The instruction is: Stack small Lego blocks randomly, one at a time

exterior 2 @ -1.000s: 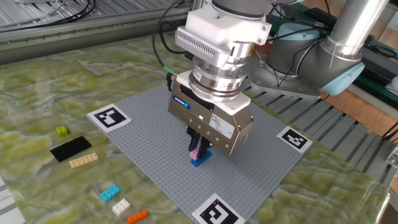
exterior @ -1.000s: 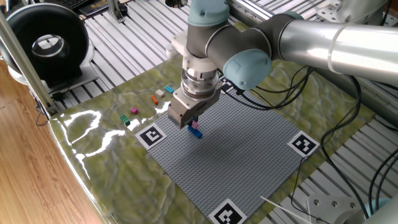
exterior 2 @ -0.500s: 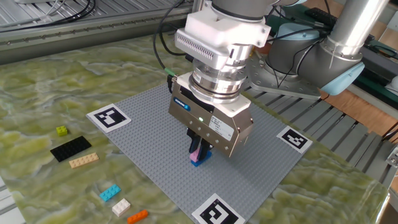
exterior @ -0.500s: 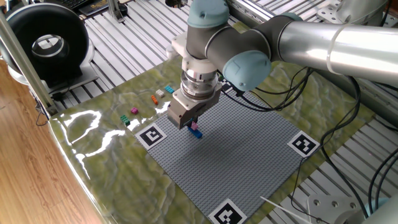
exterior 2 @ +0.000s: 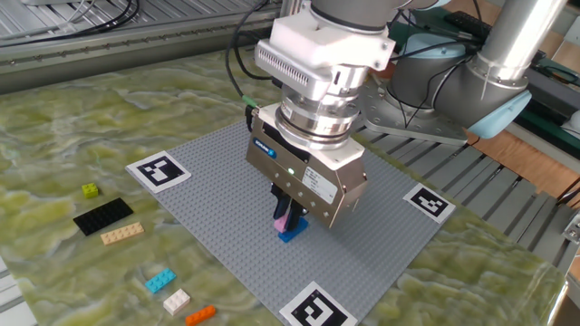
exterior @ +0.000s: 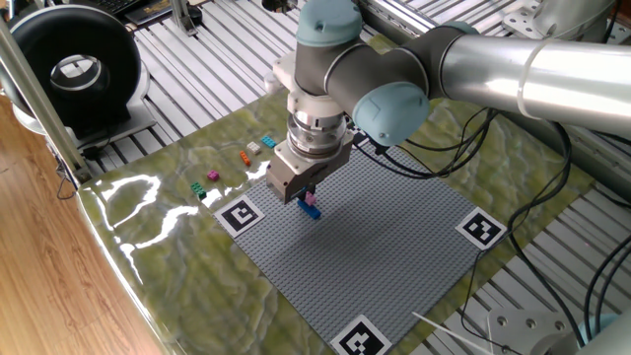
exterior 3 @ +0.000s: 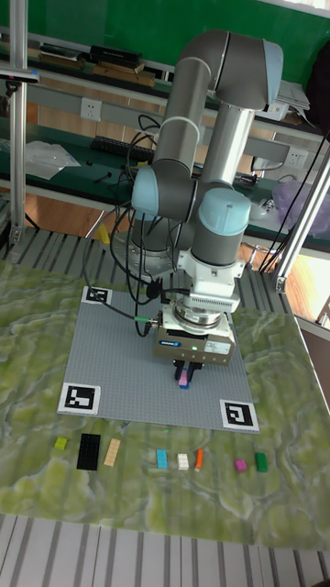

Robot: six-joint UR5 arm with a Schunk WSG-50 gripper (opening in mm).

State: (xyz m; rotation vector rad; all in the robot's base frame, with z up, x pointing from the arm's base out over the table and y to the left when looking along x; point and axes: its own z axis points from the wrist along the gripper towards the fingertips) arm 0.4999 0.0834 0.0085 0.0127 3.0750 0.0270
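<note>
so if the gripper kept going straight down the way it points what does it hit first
Most likely the blue block on the grey baseplate, straight under the gripper, which seems shut on a pink block just above it.

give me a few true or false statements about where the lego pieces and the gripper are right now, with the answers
1. The gripper is over the grey baseplate. True.
2. A pink block sits on a blue block under the gripper. True.
3. The black plate lies on the baseplate. False: it lies on the green mat, beside the baseplate.
4. The orange block is stacked on the white block. False: they lie side by side, apart.
5. The yellow-green block lies near the black plate. True.
</note>
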